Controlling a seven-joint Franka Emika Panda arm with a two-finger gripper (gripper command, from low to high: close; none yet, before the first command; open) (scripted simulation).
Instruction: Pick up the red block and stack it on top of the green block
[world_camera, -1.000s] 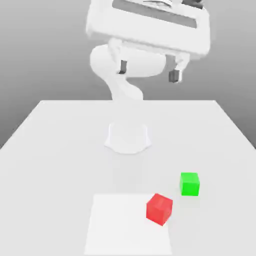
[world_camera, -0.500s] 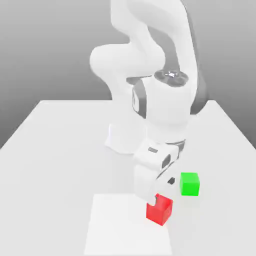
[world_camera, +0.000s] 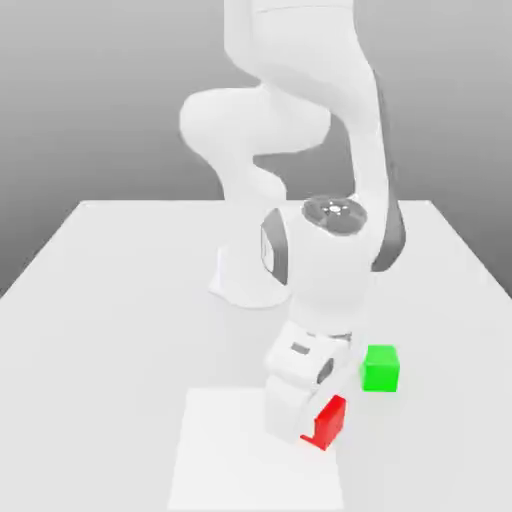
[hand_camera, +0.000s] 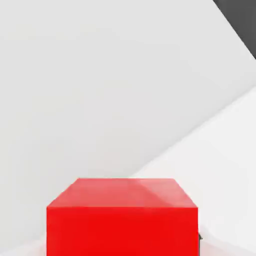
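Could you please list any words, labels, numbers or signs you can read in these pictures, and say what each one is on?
None: no readable text anywhere.
The red block is plain, with no marking on the faces that show.
The green block is plain too.
The white table and the robot arm carry no lettering or logo.

The red block (hand_camera: 122, 220) looks matt and smooth, with flat colour and no marks. The green block (world_camera: 380, 368) has the same plain matt finish. The desk (world_camera: 120, 300) is a smooth pale grey surface without shine. The arm (world_camera: 310, 270) looks like smooth white plastic, slightly glossy, with a dark grey band.
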